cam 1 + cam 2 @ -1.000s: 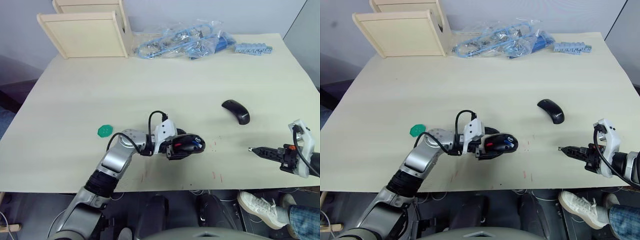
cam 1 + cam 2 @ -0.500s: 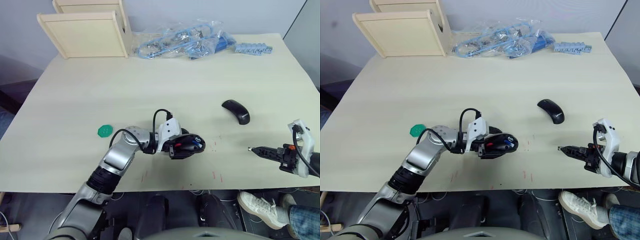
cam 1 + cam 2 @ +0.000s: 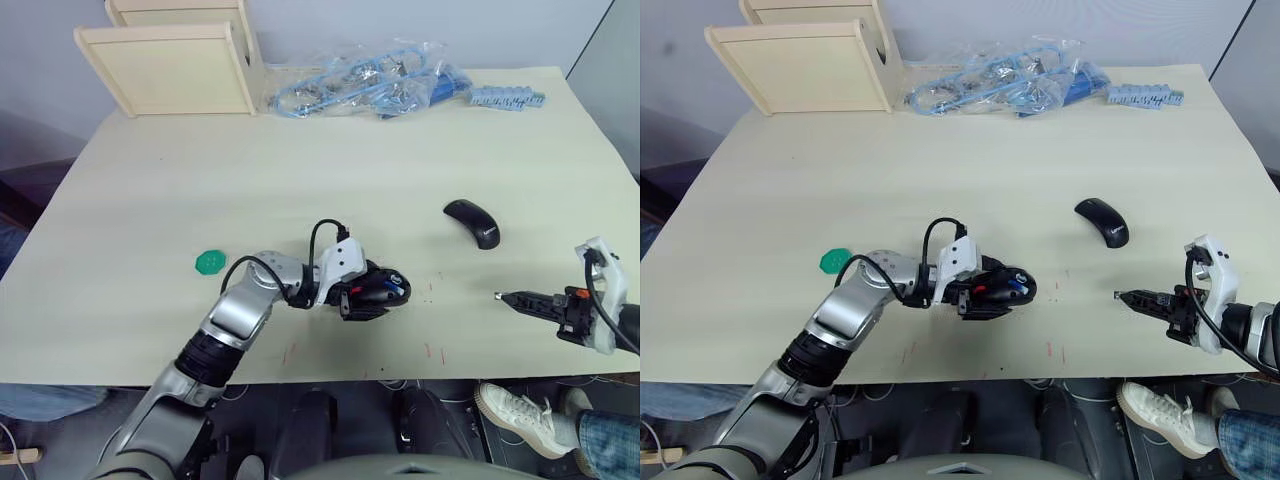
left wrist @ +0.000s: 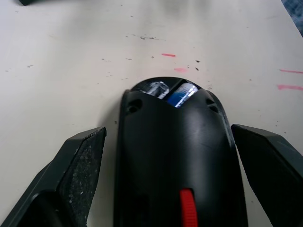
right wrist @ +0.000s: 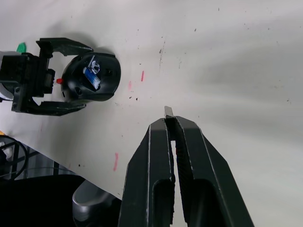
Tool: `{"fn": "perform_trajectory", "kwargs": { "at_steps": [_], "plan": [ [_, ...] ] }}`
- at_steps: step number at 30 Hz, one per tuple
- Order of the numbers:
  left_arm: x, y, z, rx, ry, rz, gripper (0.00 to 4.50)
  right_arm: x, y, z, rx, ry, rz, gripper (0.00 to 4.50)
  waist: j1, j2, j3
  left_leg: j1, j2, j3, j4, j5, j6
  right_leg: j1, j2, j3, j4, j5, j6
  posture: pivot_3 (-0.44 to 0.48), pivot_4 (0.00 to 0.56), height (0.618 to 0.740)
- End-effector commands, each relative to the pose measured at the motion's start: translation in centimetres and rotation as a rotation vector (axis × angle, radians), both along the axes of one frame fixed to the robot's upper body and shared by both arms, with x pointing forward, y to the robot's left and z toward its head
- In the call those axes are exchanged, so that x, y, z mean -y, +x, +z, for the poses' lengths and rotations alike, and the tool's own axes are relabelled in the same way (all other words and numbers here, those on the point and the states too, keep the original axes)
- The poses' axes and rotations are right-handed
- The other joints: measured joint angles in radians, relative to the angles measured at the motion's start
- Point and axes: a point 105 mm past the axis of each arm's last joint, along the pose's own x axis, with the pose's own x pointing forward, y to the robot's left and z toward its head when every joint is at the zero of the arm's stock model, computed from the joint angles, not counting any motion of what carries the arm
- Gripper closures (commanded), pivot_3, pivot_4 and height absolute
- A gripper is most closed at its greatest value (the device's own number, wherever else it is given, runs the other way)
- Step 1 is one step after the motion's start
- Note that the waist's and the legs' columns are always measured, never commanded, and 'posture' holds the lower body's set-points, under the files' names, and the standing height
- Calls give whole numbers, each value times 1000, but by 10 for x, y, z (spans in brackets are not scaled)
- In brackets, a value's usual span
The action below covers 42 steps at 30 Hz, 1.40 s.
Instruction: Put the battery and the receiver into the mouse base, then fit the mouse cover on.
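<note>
Black mouse base (image 4: 177, 156) between the left gripper's (image 3: 368, 294) spread fingers, cut off.

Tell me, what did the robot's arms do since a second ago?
The left gripper slid a little farther along the mouse base, fingers open on both sides. The base, battery, mouse cover and shut right gripper stayed put.

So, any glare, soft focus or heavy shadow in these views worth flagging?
Left wrist view: the black mouse base with red wheel looks soft up close, with bright glints on the blue-and-white battery. Right wrist view: a soft shadow band crosses the pale table. Eye views: light is even.
</note>
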Motion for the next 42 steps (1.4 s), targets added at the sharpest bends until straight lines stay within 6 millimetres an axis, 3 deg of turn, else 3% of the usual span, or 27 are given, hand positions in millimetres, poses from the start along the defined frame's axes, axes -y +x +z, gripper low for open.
{"fn": "perform_trajectory", "kwargs": {
  "at_steps": [1, 2, 4, 5, 13, 19, 28, 42],
  "plan": [
    [5, -3, 13, 55, -12, -38, 630, -4, 0, 7, 29, 14, 10, 4500, 0, 0, 0, 0, 0, 0, 0, 0, 0, 0, 0, 0, 0, 0, 0, 0, 150, 740],
    [5, -4, 12, 53, -11, -39, 692, -5, 0, 7, 30, 15, 12, 4500, 0, 0, 0, 0, 0, 0, 0, 0, 0, 0, 0, 0, 0, 0, 0, 0, 150, 740],
    [5, -4, 12, 54, -9, -39, 1389, -6, 1, 7, 32, 16, 16, 4500, 0, 0, 0, 0, 0, 0, 0, 0, 0, 0, 0, 0, 0, 0, 0, 0, 150, 740],
    [4, -4, 12, 55, -8, -39, 1490, -7, 1, 8, 35, 15, 22, 4500, 0, 0, 0, 0, 0, 0, 0, 0, 0, 0, 0, 0, 0, 0, 0, 0, 150, 740],
    [5, -3, 12, 58, -7, -35, 1490, -22, 7, 18, 73, -65, 124, 4500, -4, 0, 0, 0, 0, 0, 0, 0, 0, 0, 0, 0, 0, 0, 0, 0, 150, 740],
    [6, -3, 11, 54, -2, -36, 1490, -39, 23, 29, 121, -183, 215, 4500, -1, 0, 0, 0, 0, -1, 1, 0, 0, 0, 0, 0, 0, 0, 0, 0, 150, 740],
    [6, -3, 9, 53, 6, -35, 1490, -93, 46, 38, 146, -397, 530, 4500, -4, 0, 0, -1, 1, -1, 3, 0, 0, 0, 0, 0, 0, 0, 0, 0, 150, 740],
    [8, -3, 8, 51, 4, -31, 1490, -137, 72, 45, 93, -715, 764, 4500, -1, 1, 0, -4, 0, -4, 3, 0, 0, -2, -1, -4, 1, 0, -1, 0, 150, 740]
  ]
}}
